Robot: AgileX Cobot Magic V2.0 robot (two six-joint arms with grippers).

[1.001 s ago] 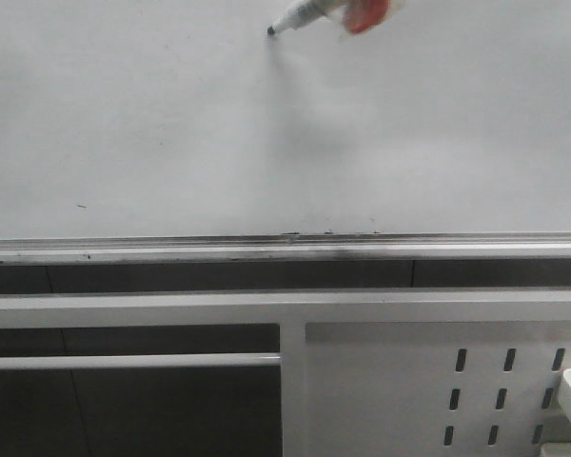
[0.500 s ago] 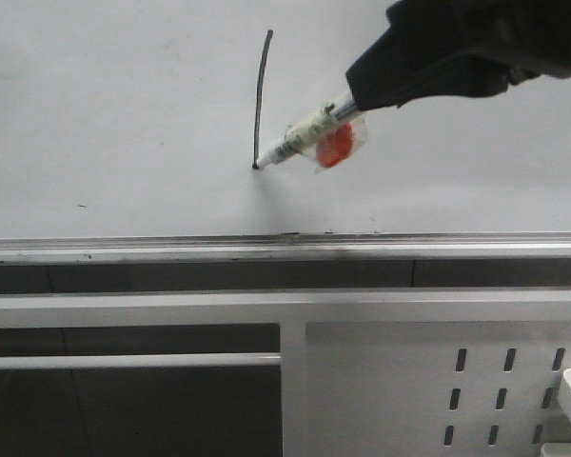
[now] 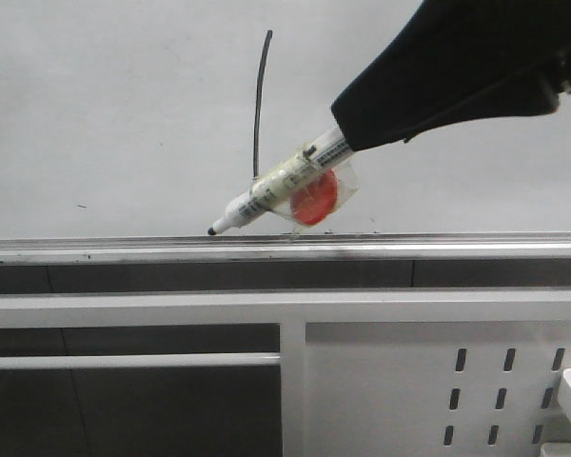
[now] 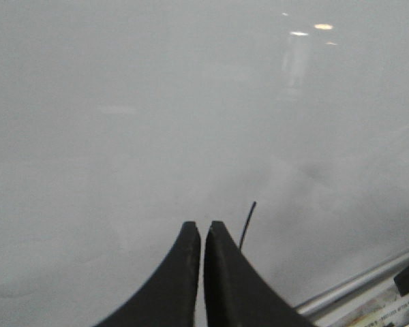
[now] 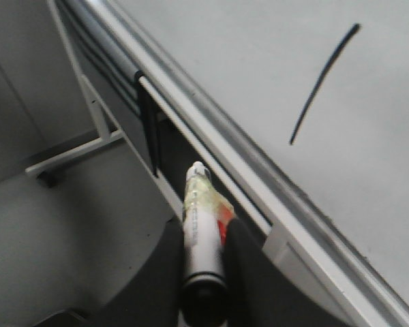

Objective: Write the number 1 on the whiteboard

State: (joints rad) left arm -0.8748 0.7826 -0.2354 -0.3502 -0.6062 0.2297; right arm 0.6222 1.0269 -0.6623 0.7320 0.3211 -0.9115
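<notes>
The right claw is clamped on a white marker, whose dark tip sits low beside the silver tray rail; whether it touches the rail cannot be told. In the front view the claw's fingers are a black shape cut off by the frame's edge. Something red is taped to the marker barrel; what it is stays unclear. The number 1 stands on the whiteboard above the marker, its lower end hidden behind the barrel. The left claw hangs before the board, fingers pressed together on nothing visible.
</notes>
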